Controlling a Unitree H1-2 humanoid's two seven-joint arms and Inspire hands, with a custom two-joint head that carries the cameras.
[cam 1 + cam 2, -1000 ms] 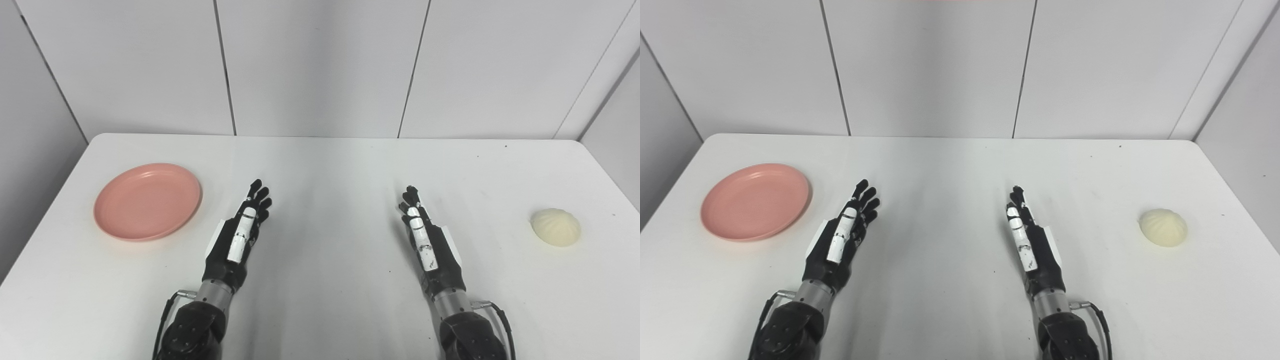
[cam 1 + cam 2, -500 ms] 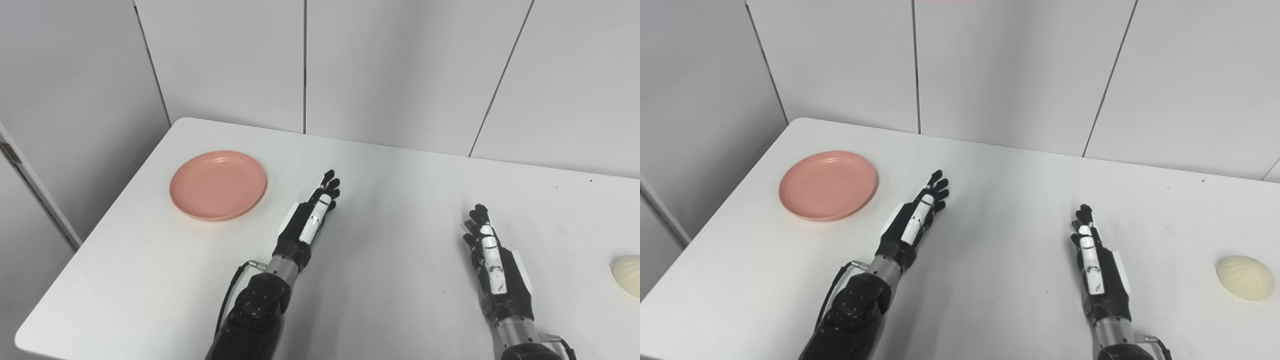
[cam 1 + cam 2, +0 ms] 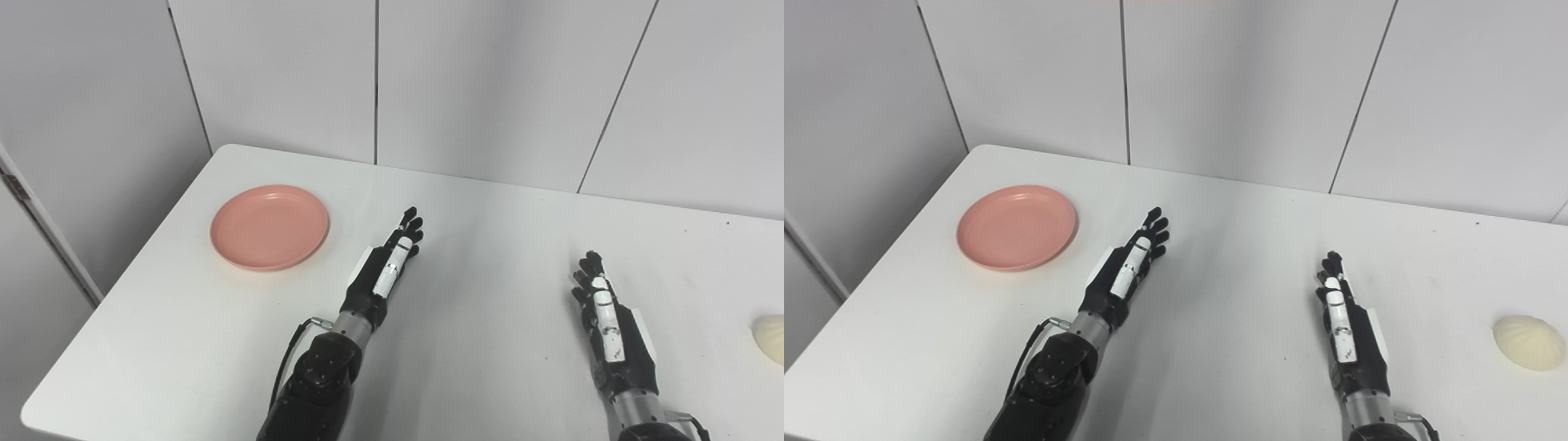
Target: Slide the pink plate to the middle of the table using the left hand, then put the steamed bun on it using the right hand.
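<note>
A pink plate (image 3: 269, 226) lies flat on the left part of the white table (image 3: 490, 343), with nothing on it. My left hand (image 3: 384, 272) rests to the right of the plate, apart from it, fingers stretched out and holding nothing. A pale steamed bun (image 3: 1527, 350) sits far to the right; the left eye view shows only the edge of the bun (image 3: 770, 340). My right hand (image 3: 1346, 318) lies well left of the bun, open and flat, fingers pointing away from me.
Grey wall panels (image 3: 478, 92) stand behind the table. The table's left edge (image 3: 122, 288) drops off beside a grey side wall. A cable (image 3: 288, 361) loops at my left wrist.
The camera turned left since a second ago, so the whole scene shifted right. Both hands stay open in nearly the same spots. Plate and bun have not moved.
</note>
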